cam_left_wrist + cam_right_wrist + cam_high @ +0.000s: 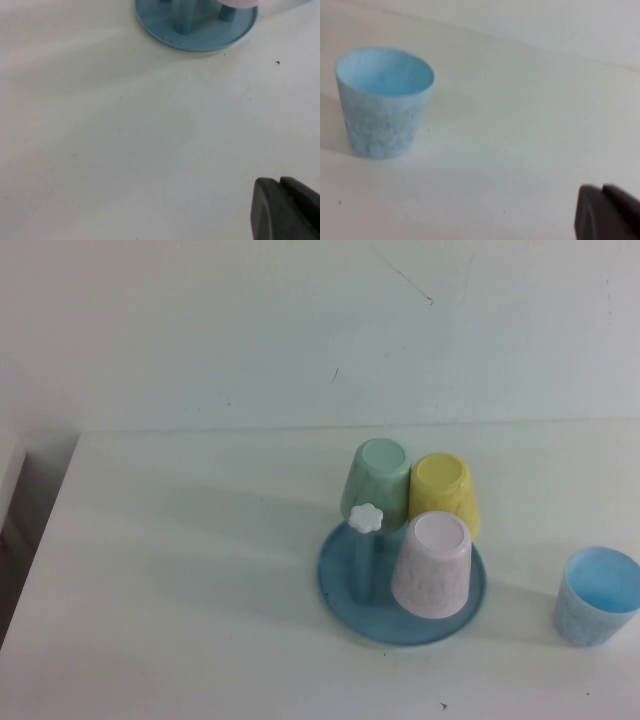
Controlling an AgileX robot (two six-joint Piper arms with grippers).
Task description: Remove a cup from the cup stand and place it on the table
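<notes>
The light blue speckled cup [597, 596] stands upright, mouth up, on the white table [200, 570] at the right, apart from the cup stand [345, 590]. The stand's blue dish carries pegs, and one bare peg shows its white flower knob [367, 518]. In the right wrist view the cup [382, 102] stands a short way ahead of my right gripper [601, 189], which is shut and empty. My left gripper [279, 182] is shut and empty over bare table, with the stand's base [150, 22] well ahead of it. Neither gripper shows in the high view.
Three cups sit upside down on the stand's pegs: pale green [377, 480], yellow [446, 492] and pink [432, 565]. The table's left edge [45, 540] drops off beside a dark gap. A white wall rises behind the table.
</notes>
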